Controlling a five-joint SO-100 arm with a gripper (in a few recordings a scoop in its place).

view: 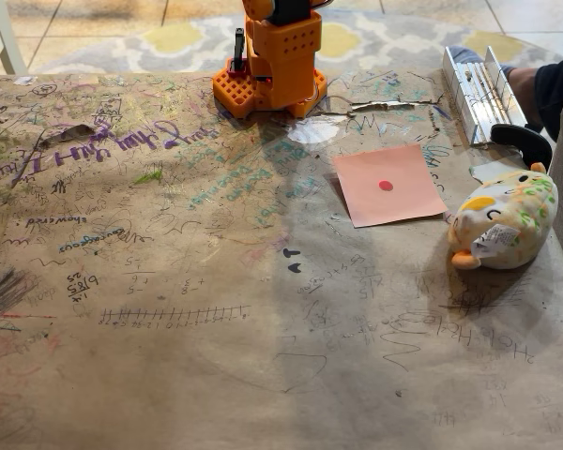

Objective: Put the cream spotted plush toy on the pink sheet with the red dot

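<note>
The jaws themselves are cut off by the top edge of the fixed view, so whether they are apart or together cannot be told. What is seen of the arm is its orange base (272, 66), planted at the far edge of the counter (216, 375), a little left of its middle.

From that base the cream spotted plush toy (503, 223) lies toward the near right, close to the counter's right edge and well apart from the arm. The reach is judged to be a long diagonal one across the paper-covered top.

The plush is lying on its side. Its long axis is tilted, running from the lower left up to the upper right, and its closed-eye face is turned toward the camera.

The pink sheet with the red dot (390, 185) is found between base and plush, just beside the toy's left end.
</note>
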